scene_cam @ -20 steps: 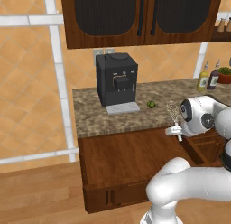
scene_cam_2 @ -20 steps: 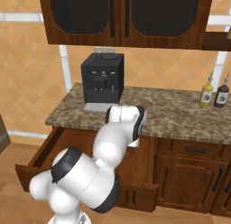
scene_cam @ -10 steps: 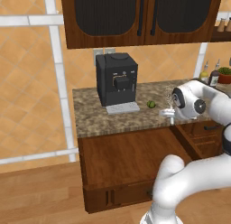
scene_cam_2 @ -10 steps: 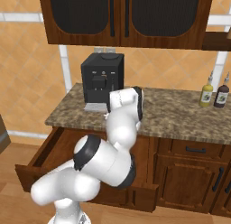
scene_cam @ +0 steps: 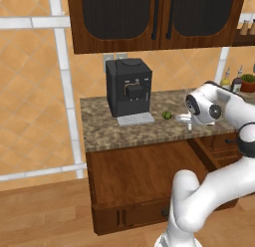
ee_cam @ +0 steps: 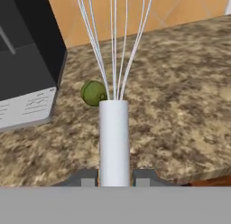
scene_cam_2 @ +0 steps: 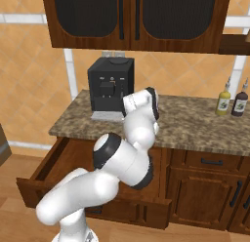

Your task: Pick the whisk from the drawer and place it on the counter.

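End effector (ee_cam: 115, 179) is clamped on the whisk (ee_cam: 114, 142): in the hand view its 2 dark fingertips (ee_cam: 87, 178) press the pale handle from either side, and the wire loops run toward 12 o'clock out of frame. Whisk is held above the speckled worktop (ee_cam: 180, 105), off the surface. Small green fruit (ee_cam: 93, 92) lies on the worktop just beyond the handle's top, at 11 o'clock from it. Black coffee machine (ee_cam: 27, 60) with its grey drip tray stands further off at 10 o'clock. From the left base view, the drawer (scene_cam: 139, 176) stands pulled open below the worktop edge, its wooden bottom bare. 2 bottles (scene_cam_2: 231, 100) stand at the worktop's far right end.
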Tool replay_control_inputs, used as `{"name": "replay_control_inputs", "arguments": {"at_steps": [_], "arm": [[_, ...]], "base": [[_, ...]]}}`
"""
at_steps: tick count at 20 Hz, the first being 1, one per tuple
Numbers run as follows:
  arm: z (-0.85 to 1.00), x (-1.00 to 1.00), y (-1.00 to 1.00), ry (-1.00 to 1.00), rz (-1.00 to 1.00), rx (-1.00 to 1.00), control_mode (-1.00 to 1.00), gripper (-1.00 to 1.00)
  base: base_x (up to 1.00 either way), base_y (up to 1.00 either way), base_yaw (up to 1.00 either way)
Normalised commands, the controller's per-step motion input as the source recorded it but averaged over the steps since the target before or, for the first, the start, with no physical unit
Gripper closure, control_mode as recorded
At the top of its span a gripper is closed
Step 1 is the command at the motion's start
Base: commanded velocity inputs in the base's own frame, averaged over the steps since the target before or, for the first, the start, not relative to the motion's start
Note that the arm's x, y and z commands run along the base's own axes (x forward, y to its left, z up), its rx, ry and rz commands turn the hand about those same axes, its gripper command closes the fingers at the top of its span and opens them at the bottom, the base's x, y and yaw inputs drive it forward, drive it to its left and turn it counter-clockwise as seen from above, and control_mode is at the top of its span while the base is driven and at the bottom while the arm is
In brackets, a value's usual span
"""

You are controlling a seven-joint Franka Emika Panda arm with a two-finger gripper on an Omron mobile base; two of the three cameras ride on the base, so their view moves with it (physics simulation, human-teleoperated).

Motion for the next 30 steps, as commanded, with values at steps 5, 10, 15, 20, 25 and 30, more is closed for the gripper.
{"name": "replay_control_inputs", "arguments": {"at_steps": [5,10,15,20,25,30], "arm": [[-0.04,0.90,-0.45,0.20,0.00,-0.02,-1.00,1.00],[-0.01,0.71,-0.77,0.17,-0.04,-0.02,-1.00,1.00],[0.00,0.61,-0.62,0.17,-0.11,-0.02,-1.00,1.00],[0.08,0.67,-0.20,0.19,-0.02,0.00,-1.00,1.00],[0.06,0.61,0.00,0.19,0.00,0.00,-1.00,-1.00],[0.00,0.00,0.00,0.01,0.00,0.00,-1.00,-1.00]], "base": [[0.00,0.00,0.00],[0.00,0.00,0.00],[0.00,0.00,0.00],[0.00,0.00,0.00],[0.00,0.00,0.00],[0.00,0.00,0.00]]}}
